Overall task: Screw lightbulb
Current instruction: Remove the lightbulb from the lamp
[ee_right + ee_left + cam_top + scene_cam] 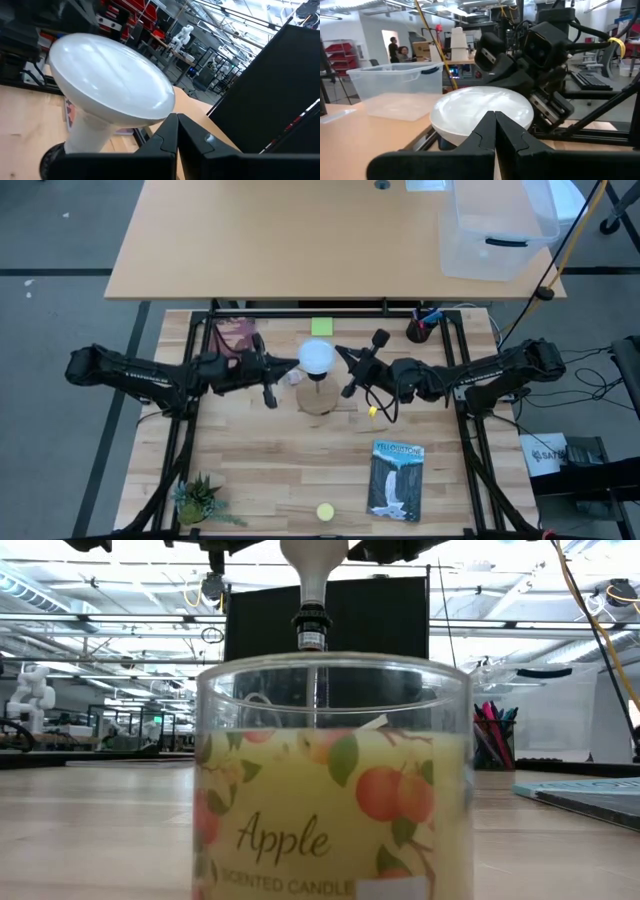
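So the lightbulb (318, 356) is already standing in the black socket of the round wooden base (318, 400), mid-counter, dome up. From the low view its neck drops straight into the socket collar, so it looks seated and upright, though I can't tell how far the thread has gone in. My guess: we're at the twisting stage, or right at the start of it.

Neither of my jaws has hold of it at the moment. Left gripper (268, 393) is clenched shut with nothing in it, parked just beside the bulb on its left, fingers pointing roughly at the dome. Right gripper (349, 385) is also closed up and empty, just off the bulb's other side. Both wrist views show the white dome right past my closed fingertips, close but not pinched.

Both arms are stretched in at dome height from the counter's two sides, nearly mirror images, wrists converging on the bulb.

Next move, I reckon: one set of jaws has to release wide enough to take the dome or neck, close gently, and turn. The other could steady the wooden base so it doesn't spin along. Glass dome, so easy on the squeeze.
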Motion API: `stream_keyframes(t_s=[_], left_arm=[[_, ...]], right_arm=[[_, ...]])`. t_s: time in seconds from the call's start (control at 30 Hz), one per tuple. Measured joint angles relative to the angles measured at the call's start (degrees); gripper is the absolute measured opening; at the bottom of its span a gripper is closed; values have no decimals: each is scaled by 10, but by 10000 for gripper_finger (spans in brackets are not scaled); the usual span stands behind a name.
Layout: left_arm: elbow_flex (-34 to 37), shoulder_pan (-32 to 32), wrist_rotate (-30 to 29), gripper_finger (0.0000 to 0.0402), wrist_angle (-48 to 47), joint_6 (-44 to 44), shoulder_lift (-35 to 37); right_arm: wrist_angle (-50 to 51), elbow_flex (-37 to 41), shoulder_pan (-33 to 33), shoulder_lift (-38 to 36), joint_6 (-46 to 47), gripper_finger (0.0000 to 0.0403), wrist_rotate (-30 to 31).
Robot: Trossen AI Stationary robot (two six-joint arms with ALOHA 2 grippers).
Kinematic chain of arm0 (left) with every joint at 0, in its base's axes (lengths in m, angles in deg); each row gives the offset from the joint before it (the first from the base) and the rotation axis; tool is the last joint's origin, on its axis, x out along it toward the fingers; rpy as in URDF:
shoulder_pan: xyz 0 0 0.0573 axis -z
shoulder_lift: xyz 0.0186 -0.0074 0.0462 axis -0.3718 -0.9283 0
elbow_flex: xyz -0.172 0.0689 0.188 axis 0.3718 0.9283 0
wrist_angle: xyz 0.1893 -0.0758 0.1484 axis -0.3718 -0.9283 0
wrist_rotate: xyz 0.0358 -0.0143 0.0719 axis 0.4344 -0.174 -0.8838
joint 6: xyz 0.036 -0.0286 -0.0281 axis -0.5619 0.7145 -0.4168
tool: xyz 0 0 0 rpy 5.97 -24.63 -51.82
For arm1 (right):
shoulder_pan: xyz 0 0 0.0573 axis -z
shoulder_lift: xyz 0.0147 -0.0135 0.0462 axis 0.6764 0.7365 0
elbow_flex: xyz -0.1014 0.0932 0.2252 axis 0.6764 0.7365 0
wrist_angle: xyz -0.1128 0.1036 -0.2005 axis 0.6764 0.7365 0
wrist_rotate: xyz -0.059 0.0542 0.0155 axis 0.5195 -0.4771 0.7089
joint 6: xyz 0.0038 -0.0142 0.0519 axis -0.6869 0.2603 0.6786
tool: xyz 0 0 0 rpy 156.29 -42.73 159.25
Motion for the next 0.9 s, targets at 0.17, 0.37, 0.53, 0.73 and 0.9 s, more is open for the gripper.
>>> stream_keyframes(t_s=[0.17,0.37,0.53,0.73,0.9], left_arm=[[0,18,-21,0,-3,-10,0],[0,28,-98,0,-1,-40,1],[0,23,-129,0,2,-50,4],[0,-3,-139,0,2,-52,5],[0,-42,-84,0,2,-25,4]], right_arm=[[0,0,5,0,-2,0,5],[-7,0,-4,0,-2,0,29],[-11,0,-30,0,-6,0,34],[-11,0,-58,0,14,0,0],[-20,0,-59,22,55,0,-57]])
